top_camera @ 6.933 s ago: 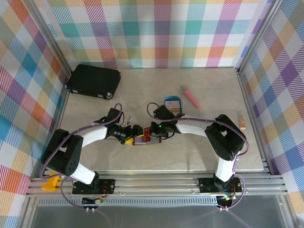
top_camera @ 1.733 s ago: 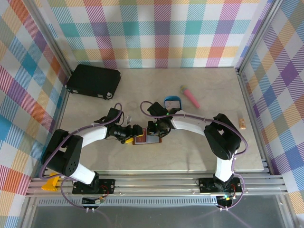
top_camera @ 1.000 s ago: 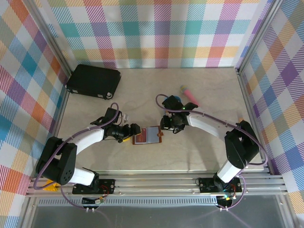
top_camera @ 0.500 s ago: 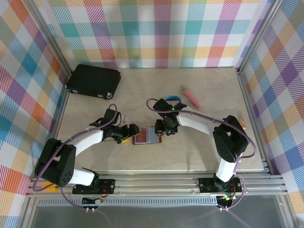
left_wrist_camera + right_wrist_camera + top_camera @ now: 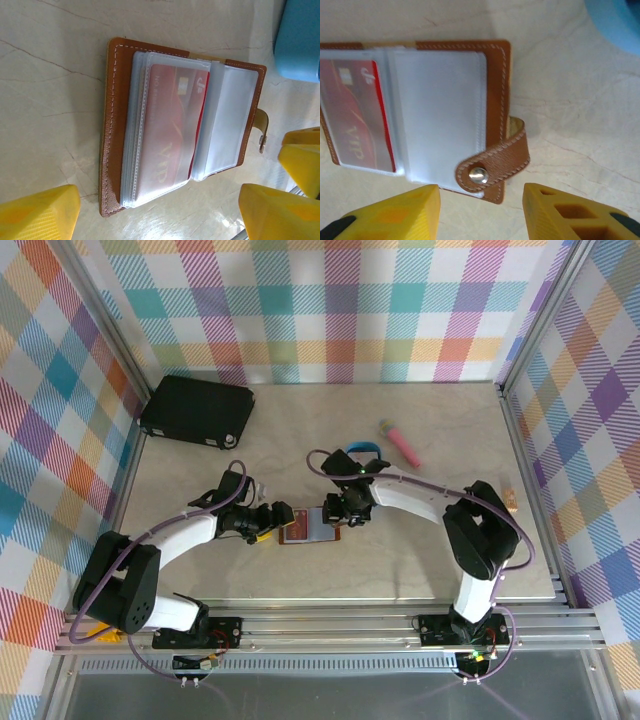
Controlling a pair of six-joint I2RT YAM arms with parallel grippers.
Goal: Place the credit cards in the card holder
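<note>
Card holder (image 5: 307, 527) lies open and flat at mid-table, long axis 9-to-3 in the top view. It has a brown leather shell and clear sleeves, a red card (image 5: 170, 130) sits in one sleeve, and the snap tab (image 5: 492, 162) curls over the 3 o'clock edge. My left gripper (image 5: 160, 212) sits just beside its 9 o'clock edge, fingers wide apart and empty; my right gripper (image 5: 481, 210) hovers at the 3 o'clock edge with the tab at its 12, fingers apart and empty, and I judge it slightly nearer.

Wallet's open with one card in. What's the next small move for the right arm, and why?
Probably lower the right tool and pinch the snap tab. The tab lies folded across a corner of the empty sleeve of the card holder, between the open jaws, and would likely block the next card.
</note>
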